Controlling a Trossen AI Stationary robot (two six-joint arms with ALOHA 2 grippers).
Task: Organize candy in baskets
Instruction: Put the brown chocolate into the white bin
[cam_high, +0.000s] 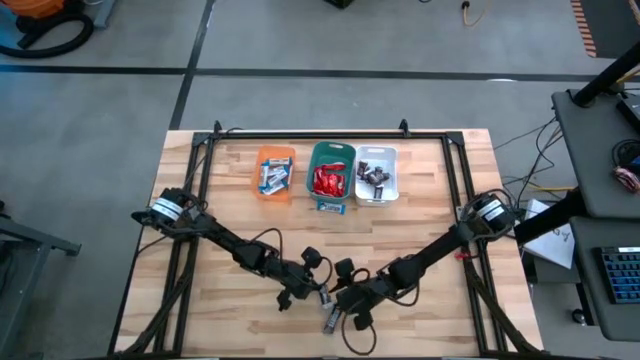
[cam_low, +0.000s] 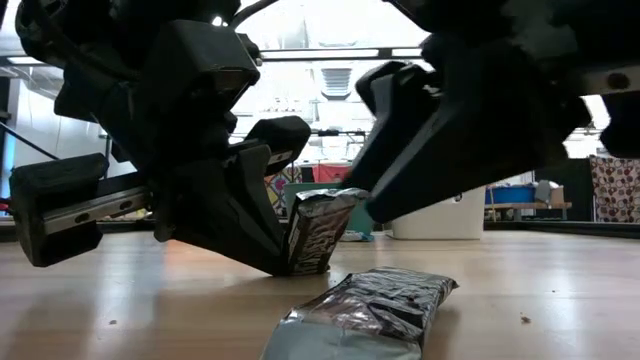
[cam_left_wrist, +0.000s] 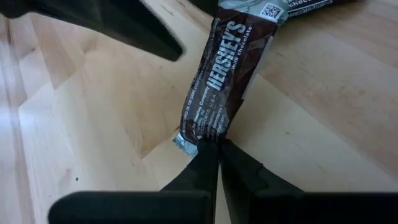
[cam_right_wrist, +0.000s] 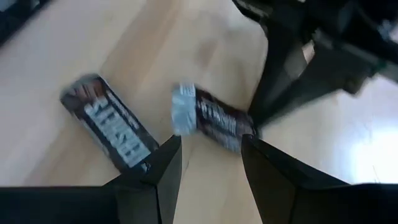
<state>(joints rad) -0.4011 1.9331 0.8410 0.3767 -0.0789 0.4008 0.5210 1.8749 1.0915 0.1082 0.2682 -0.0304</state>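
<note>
1. Over on the left, our left gripper (cam_high: 318, 293) is low at the near edge of the table (cam_high: 430, 210), its fingers (cam_left_wrist: 205, 163) squeezed together on the crimped end of a dark bar (cam_left_wrist: 221, 81). In the low view that bar (cam_low: 318, 230) stands nearly upright, its bottom end apparently still on the wood.

2. Just right of it, a second dark bar (cam_high: 330, 319) lies flat on the table, nobody holding it. In the low view it sits right up front (cam_low: 365, 315), silver wrapper toward us.

3. Next along, our right gripper (cam_high: 352, 312) hovers low with its fingers (cam_right_wrist: 163, 165) spread apart and nothing between them, nose to nose with the left gripper. Its wrist view shows both dark bars ahead: the loose one (cam_right_wrist: 112, 130) and the pinched one (cam_right_wrist: 214, 118).

4. Now to the far side, left to right again: the orange basket (cam_high: 264, 192) holds blue-and-white candy (cam_high: 275, 175), the teal basket (cam_high: 344, 150) holds the red candy (cam_high: 328, 182), the white basket (cam_high: 391, 155) holds dark candy (cam_high: 374, 176).

5. One blue-and-white piece (cam_high: 330, 207) seems to lie on the table just in front of the teal basket, though we can't be sure.

6. Our read: the sort is nearly finished. What's left is these two dark bars, surely bound for the white basket, plus possibly that stray piece.
</note>
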